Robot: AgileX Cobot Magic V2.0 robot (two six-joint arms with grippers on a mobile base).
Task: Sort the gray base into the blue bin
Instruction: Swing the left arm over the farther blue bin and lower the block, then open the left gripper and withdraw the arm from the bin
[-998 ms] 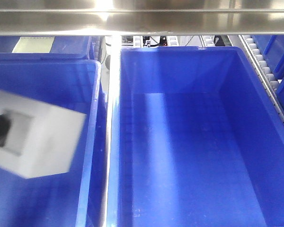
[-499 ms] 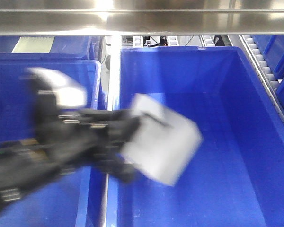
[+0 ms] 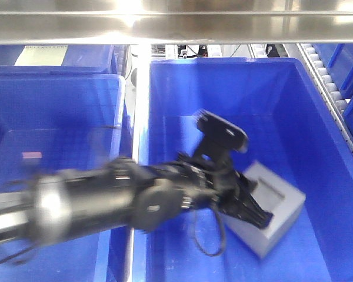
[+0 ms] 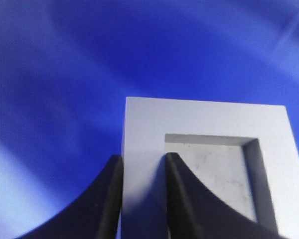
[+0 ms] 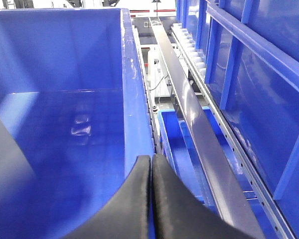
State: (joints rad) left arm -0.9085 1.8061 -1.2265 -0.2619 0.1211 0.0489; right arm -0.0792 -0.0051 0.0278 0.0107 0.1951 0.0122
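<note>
The gray base (image 3: 269,211) is shown held above the floor of the blue bin (image 3: 223,88), toward the bin's front right corner in the front-facing view, with its recessed face turned upward and one corner pointing toward the front wall. The left gripper (image 3: 247,205) is extended over the bin's left rim from the lower left, its black arm blurred. In the left wrist view, the left gripper (image 4: 143,199) is seen with its two black fingers (image 4: 107,204) closed on one wall of the gray base (image 4: 209,129): one finger is set against the outer side of that wall and the other is set inside the square recess, so that the wall is pinched between them. Blue bin floor (image 4: 65,74) is seen behind the block.

A second blue crate (image 3: 53,117) is seen to the left of the blue bin, separated from it by a metal rail (image 3: 141,117); a small pink part of the left arm shows in front of it.

In the right wrist view, the right gripper (image 5: 151,199) is seen with its two black fingers pressed together and nothing held between them, positioned above the right rim of a blue bin (image 5: 129,99), beside a metal rail (image 5: 199,134).
</note>
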